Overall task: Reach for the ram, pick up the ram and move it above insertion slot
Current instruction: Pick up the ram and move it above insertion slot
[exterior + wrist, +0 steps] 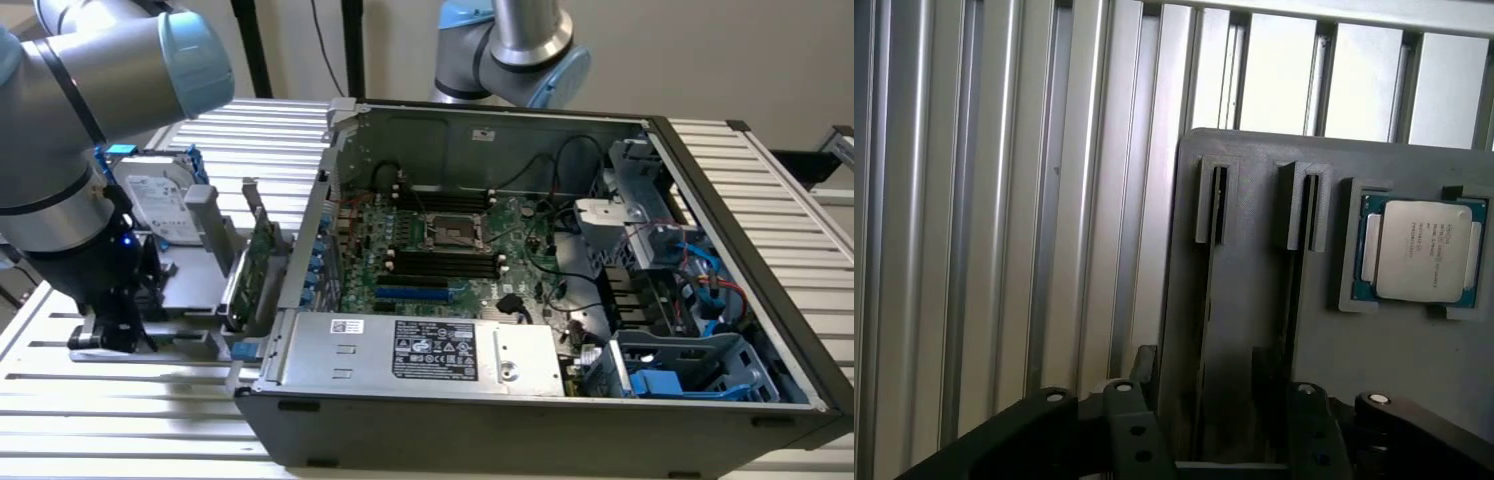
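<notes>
Grey slatted aluminium forms the table [120, 420], and an open computer case [534, 430] lies on it, taking up the middle and right of the exterior view. Inside the case are the green motherboard [441, 250] and, along the near edge, a silver power supply [414, 348] with a dark label.

At the exterior view's left, just beside the case, a pale grey parts holder [187, 300] carries a silver hard drive [158, 205] with blue rails and a tall green expansion card [256, 270], both standing upright. The working arm [67, 150] comes down at the far left edge of the frame. Its dark gripper [114, 330] sits low at the near end of that holder. A second arm [514, 45] shows at the top centre, behind the case.

In the wrist view the gripper [1214, 445] hangs over the grey holder [1414, 380]. Its two black fingers [1126, 435] stand well apart with nothing clamped between them, so it is open. A thin dark strip, apparently the ram [1210, 300] seen edge-on, stands in one of the holder's two slotted channels and runs into the gap between the fingers. Whether a finger touches it cannot be told. A processor chip [1424, 250] with a silver lid lies in a square recess just beside the second channel.
</notes>
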### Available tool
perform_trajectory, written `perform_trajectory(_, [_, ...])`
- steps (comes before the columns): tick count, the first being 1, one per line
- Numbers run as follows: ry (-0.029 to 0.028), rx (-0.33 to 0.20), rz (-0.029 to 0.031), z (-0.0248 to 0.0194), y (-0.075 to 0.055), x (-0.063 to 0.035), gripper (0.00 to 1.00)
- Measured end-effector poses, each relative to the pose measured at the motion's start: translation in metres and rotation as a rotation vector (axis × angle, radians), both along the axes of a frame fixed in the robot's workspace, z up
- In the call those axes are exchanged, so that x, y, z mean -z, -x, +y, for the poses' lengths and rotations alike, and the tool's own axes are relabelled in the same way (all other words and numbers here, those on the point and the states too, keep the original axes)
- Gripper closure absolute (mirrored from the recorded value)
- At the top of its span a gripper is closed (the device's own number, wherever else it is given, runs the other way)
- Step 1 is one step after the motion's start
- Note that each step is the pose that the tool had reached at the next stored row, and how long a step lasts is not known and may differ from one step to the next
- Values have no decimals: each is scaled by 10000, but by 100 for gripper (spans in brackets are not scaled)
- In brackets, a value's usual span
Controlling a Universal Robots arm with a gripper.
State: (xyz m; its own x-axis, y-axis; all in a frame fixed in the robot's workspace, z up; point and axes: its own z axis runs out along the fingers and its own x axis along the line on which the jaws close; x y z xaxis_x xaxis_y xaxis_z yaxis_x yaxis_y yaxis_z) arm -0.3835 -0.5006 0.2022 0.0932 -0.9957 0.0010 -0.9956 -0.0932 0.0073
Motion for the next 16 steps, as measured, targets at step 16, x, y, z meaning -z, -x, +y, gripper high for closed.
perform_trajectory(16, [0, 46, 20, 0, -1, -23, 87])
